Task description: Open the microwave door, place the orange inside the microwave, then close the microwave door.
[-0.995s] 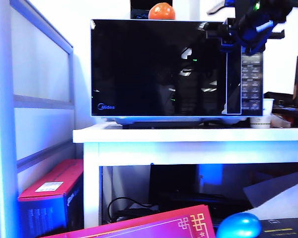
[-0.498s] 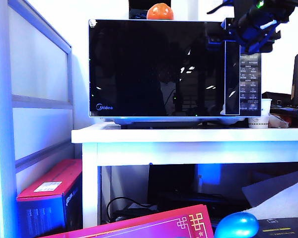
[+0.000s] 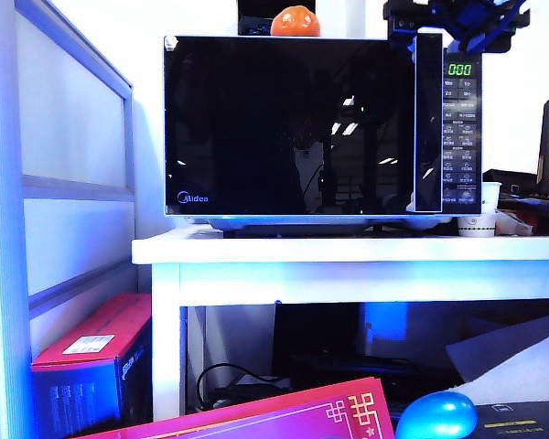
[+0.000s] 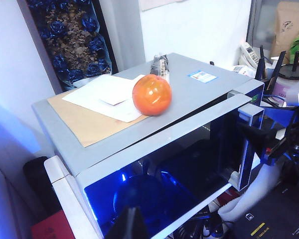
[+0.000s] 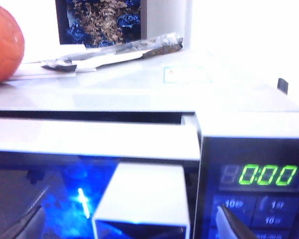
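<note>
The microwave door (image 3: 293,123) looked flush in the exterior view, but the left wrist view showed it slightly ajar on the white table (image 3: 348,249). The orange (image 4: 151,94) sat on the microwave's top. The right gripper (image 3: 457,18) hovered above the control panel (image 5: 254,184), fingers (image 5: 234,226) spread wide, holding nothing. The left gripper (image 4: 129,224) barely showed; its spread could not be told.

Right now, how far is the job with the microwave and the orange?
Only started. The door stands slightly ajar at its handle side. The right claw is open by the microwave's upper right corner, holding nothing; the left claw hangs before the door, state unclear. The orange sits on top of the microwave, so opening wider, loading and closing remain.
</note>
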Controlling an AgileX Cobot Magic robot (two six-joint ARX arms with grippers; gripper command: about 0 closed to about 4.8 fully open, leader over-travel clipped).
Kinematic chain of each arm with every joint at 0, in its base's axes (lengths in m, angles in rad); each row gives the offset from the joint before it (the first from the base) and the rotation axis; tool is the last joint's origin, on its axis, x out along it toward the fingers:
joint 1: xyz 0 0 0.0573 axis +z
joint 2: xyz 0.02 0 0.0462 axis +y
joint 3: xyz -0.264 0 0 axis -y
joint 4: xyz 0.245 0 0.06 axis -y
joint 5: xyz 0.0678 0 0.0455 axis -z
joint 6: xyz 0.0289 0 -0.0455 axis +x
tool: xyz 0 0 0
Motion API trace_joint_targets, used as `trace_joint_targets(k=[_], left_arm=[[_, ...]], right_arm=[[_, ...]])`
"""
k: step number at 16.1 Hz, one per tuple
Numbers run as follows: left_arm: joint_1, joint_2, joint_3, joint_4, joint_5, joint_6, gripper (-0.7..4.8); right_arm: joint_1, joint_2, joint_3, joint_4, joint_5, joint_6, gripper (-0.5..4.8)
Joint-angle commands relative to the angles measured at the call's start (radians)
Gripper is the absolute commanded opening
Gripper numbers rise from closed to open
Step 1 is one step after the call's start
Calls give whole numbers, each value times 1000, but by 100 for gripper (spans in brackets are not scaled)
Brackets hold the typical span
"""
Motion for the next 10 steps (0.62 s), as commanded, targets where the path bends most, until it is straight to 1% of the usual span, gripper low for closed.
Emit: trace_joint_targets(k=[1,2,7,9,10], left_arm=[[0,-2,5,13,-3,4,-5],[0,-2,5,13,-3,4,-5],[0,-2,5,12,-3,4,-5],[0,-2,5,13,-3,4,-5],[0,-2,5,13,-3,4,-5]], right_arm=[[0,-2,4,-10,2,-1,298],[0,-2,4,-13,2,-2,281],[3,-39,4,-36,-37,-2,283],[5,-76,5,-72,-41,-2,283],[5,-103,5,-105,-69,-2,283]])
